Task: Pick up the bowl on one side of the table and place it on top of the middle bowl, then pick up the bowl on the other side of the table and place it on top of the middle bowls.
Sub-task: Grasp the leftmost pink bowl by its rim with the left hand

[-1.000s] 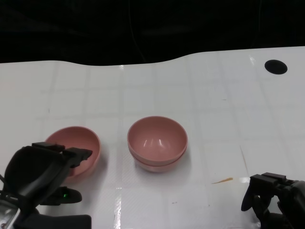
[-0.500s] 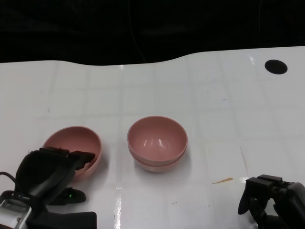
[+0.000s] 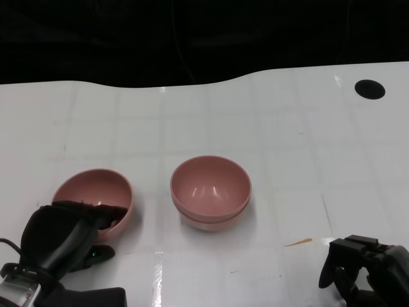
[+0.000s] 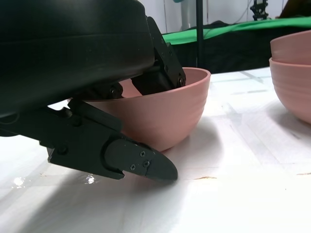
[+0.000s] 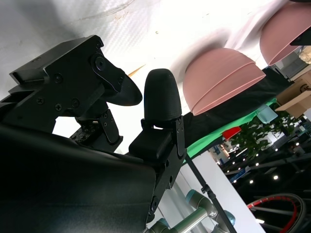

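My left hand (image 3: 64, 233) straddles the near rim of the pink plastic side bowl (image 3: 96, 195), fingers inside and thumb under its wall, the bowl resting left of the 2 stacked pink middle bowls (image 3: 210, 192). I should lift it level above that stack's rim before lowering it. My right hand (image 3: 364, 268) holds nothing, fingers apart.
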{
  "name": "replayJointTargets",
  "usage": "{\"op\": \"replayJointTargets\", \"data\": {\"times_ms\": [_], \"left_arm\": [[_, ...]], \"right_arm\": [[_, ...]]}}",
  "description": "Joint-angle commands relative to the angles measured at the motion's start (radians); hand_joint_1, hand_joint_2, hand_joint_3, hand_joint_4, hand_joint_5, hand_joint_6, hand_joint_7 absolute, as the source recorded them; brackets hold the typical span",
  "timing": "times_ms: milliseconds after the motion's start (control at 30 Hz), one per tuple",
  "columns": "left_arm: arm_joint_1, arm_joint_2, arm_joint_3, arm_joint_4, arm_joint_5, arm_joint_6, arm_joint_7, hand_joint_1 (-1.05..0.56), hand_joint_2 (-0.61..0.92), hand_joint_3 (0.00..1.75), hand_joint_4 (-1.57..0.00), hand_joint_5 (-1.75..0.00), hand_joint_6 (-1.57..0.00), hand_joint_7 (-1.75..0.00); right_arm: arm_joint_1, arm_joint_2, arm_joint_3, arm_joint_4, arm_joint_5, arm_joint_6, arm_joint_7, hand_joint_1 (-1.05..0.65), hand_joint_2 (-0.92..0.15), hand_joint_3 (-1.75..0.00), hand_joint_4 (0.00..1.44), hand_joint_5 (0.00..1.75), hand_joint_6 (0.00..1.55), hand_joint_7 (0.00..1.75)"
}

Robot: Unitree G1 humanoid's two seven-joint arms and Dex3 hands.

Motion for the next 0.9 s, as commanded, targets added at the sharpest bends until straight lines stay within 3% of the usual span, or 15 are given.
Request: {"op": "replayJointTargets", "data": {"times_ms": [33, 233, 333, 367, 400, 467, 500, 567, 667, 700, 733, 767, 800, 867, 900], "left_arm": [[-0.02, 0.002, -0.01, 0.05, -0.017, -0.021, 0.06, -0.38, 0.92, 0.12, -1.1, -0.14, -1.04, -0.11], [-0.034, -0.007, -0.013, 0.092, -0.077, -0.059, 0.024, -0.26, 0.92, 0.12, -1.13, -0.15, -1.05, -0.08], [-0.032, -0.01, -0.015, 0.091, -0.103, -0.066, 0.013, -0.17, 0.92, 0.05, -1.16, -0.21, -1.12, -0.07], [-0.032, -0.01, -0.019, 0.091, -0.104, -0.062, 0.014, -0.15, 0.92, 0.06, -1.11, -0.37, -1.16, -0.07], [-0.033, -0.009, -0.022, 0.091, -0.104, -0.059, 0.015, -0.13, 0.92, 0.07, -0.99, -0.65, -1.18, -0.06], [-0.034, -0.008, -0.025, 0.098, -0.107, -0.065, 0.028, -0.11, 0.92, 0.11, -0.89, -0.91, -1.21, -0.06], [-0.035, -0.009, -0.025, 0.103, -0.11, -0.073, 0.035, -0.08, 0.92, 0.13, -0.79, -1.25, -1.24, -0.09], [-0.034, -0.009, -0.021, 0.105, -0.122, -0.076, 0.028, -0.07, 0.92, 0.14, -0.71, -1.5, -1.24, -0.12], [-0.03, -0.009, -0.013, 0.102, -0.146, -0.085, 0.009, -0.08, 0.92, 0.16, -0.65, -1.71, -1.22, -0.19], [-0.03, -0.008, -0.013, 0.106, -0.153, -0.097, 0.016, -0.08, 0.92, 0.17, -0.68, -1.73, -1.1, -0.5], [-0.031, -0.007, -0.013, 0.108, -0.156, -0.106, 0.023, -0.07, 0.92, 0.18, -0.7, -1.74, -0.8, -1.14], [-0.031, -0.006, -0.012, 0.11, -0.159, -0.114, 0.028, -0.08, 0.92, 0.18, -0.71, -1.74, -0.68, -1.4], [-0.031, -0.006, -0.011, 0.111, -0.16, -0.119, 0.031, -0.07, 0.91, 0.18, -0.72, -1.74, -0.6, -1.57], [-0.03, 0.0, -0.002, 0.1, -0.175, -0.128, 0.009, -0.08, 0.91, 0.21, -0.72, -1.75, -0.57, -1.62], [-0.029, 0.003, 0.001, 0.094, -0.181, -0.129, -0.003, -0.1, 0.91, 0.25, -0.72, -1.68, -0.64, -1.37]], "right_arm": [[0.007, -0.022, -0.001, -0.006, 0.008, -0.004, -0.008, -0.09, -0.53, -1.23, 0.78, 1.75, 0.72, 1.54], [0.008, -0.022, -0.002, -0.008, 0.015, -0.003, 0.0, -0.09, -0.53, -1.23, 0.78, 1.75, 0.71, 1.54], [0.008, -0.023, -0.003, -0.009, 0.013, -0.001, -0.003, -0.08, -0.53, -1.23, 0.78, 1.75, 0.71, 1.54], [0.008, -0.024, -0.003, -0.01, 0.012, 0.0, -0.003, -0.08, -0.53, -1.22, 0.78, 1.75, 0.71, 1.54], [0.009, -0.024, -0.003, -0.011, 0.011, 0.0, -0.003, -0.08, -0.53, -1.22, 0.78, 1.75, 0.71, 1.54], [0.006, -0.026, -0.001, -0.009, 0.005, -0.002, -0.01, -0.08, -0.53, -1.22, 0.78, 1.75, 0.71, 1.54], [0.005, -0.027, 0.0, -0.008, 0.003, -0.003, -0.013, -0.08, -0.53, -1.22, 0.78, 1.75, 0.71, 1.54], [0.004, -0.026, 0.0, -0.007, 0.002, 0.0, -0.015, -0.08, -0.53, -1.22, 0.78, 1.75, 0.71, 1.54], [0.004, -0.024, 0.0, -0.005, 0.004, 0.0, -0.015, -0.09, -0.53, -1.22, 0.78, 1.75, 0.71, 1.54], [0.002, -0.025, 0.001, -0.003, 0.002, -0.003, -0.018, -0.09, -0.54, -1.23, 0.78, 1.75, 0.71, 1.54], [0.0, -0.027, 0.002, -0.002, -0.002, -0.005, -0.022, -0.09, -0.54, -1.23, 0.78, 1.75, 0.71, 1.54], [-0.002, -0.028, 0.003, -0.001, -0.004, -0.006, -0.025, -0.09, -0.54, -1.23, 0.78, 1.75, 0.71, 1.54], [-0.002, -0.028, 0.004, 0.0, -0.005, -0.007, -0.027, -0.09, -0.54, -1.23, 0.78, 1.75, 0.7, 1.54], [-0.002, -0.025, 0.003, 0.0, -0.002, 0.0, -0.026, -0.1, -0.54, -1.22, 0.78, 1.75, 0.71, 1.55], [-0.002, -0.024, 0.003, 0.001, -0.001, 0.002, -0.026, -0.1, -0.54, -1.23, 0.78, 1.75, 0.71, 1.55]]}}
